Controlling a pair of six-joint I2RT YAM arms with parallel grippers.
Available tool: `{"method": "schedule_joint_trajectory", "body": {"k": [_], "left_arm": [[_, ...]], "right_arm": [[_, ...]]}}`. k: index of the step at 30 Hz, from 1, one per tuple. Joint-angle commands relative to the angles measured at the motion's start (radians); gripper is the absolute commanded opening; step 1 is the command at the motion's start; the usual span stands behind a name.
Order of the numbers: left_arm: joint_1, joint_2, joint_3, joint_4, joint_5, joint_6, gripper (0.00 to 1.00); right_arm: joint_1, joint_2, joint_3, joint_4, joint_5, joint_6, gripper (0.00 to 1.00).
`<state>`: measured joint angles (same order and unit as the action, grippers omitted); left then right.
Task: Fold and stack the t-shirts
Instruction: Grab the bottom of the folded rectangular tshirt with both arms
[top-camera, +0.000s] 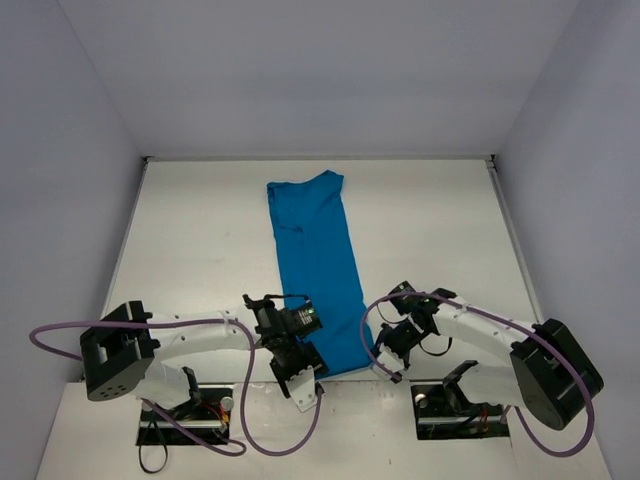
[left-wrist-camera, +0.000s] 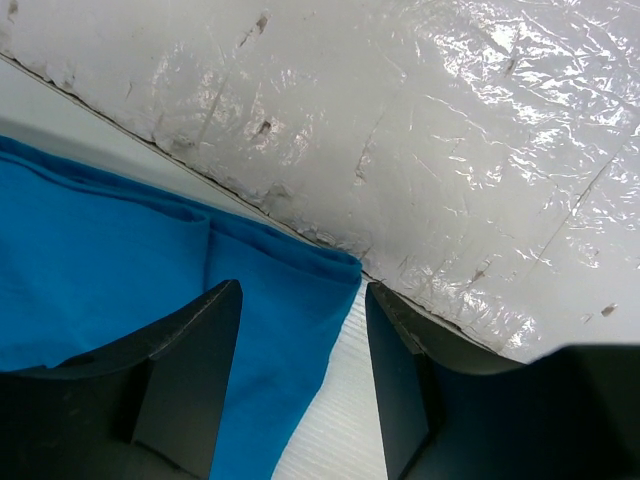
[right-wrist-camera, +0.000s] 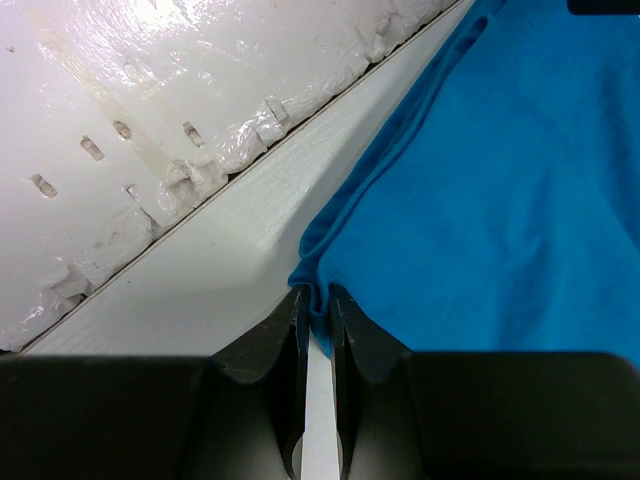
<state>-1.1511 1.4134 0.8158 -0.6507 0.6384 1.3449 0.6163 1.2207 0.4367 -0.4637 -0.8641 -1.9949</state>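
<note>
With the right gripper (right-wrist-camera: 318, 300) nipping only the corner tip of the t-shirt (right-wrist-camera: 500, 200) and the left gripper (left-wrist-camera: 303, 300) half open, the cloth may slip free.

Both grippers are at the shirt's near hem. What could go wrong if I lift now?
1. The right gripper pinches only the very tip of the t-shirt corner; it could slip out on lifting.
2. The left gripper stands open astride its corner, gripping nothing; lifting now would likely raise one side only and skew the fold.
3. That corner shows stacked layers; the left may catch just the top one.
</note>
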Motion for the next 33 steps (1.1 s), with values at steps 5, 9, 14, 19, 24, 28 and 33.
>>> {"method": "schedule_joint_trajectory", "body": {"k": [5,9,14,19,24,28,33], "left_arm": [[-0.018,-0.021,-0.026,-0.004,-0.034,-0.023,0.48],[-0.018,-0.005,-0.030,0.010,-0.044,-0.024,0.48],[-0.018,0.022,-0.036,0.041,-0.051,-0.007,0.47],[-0.018,0.067,-0.040,0.103,-0.063,-0.006,0.35],[-0.016,0.057,-0.052,0.120,-0.049,-0.008,0.08],[-0.012,-0.045,-0.113,0.144,-0.021,-0.019,0.01],[-0.009,-0.262,-0.209,0.205,0.013,-0.123,0.00]], "right_arm": [[0.007,0.028,0.017,-0.039,0.033,-0.664,0.11],[0.007,0.020,0.016,-0.039,0.034,-0.647,0.11],[0.007,0.017,0.022,-0.040,0.036,-0.631,0.11],[0.007,0.006,0.027,-0.041,0.028,-0.597,0.09],[0.004,-0.012,0.026,-0.040,0.001,-0.555,0.02],[-0.006,-0.037,0.028,-0.039,-0.052,-0.522,0.00],[-0.031,-0.068,0.043,-0.039,-0.094,-0.473,0.00]]}}
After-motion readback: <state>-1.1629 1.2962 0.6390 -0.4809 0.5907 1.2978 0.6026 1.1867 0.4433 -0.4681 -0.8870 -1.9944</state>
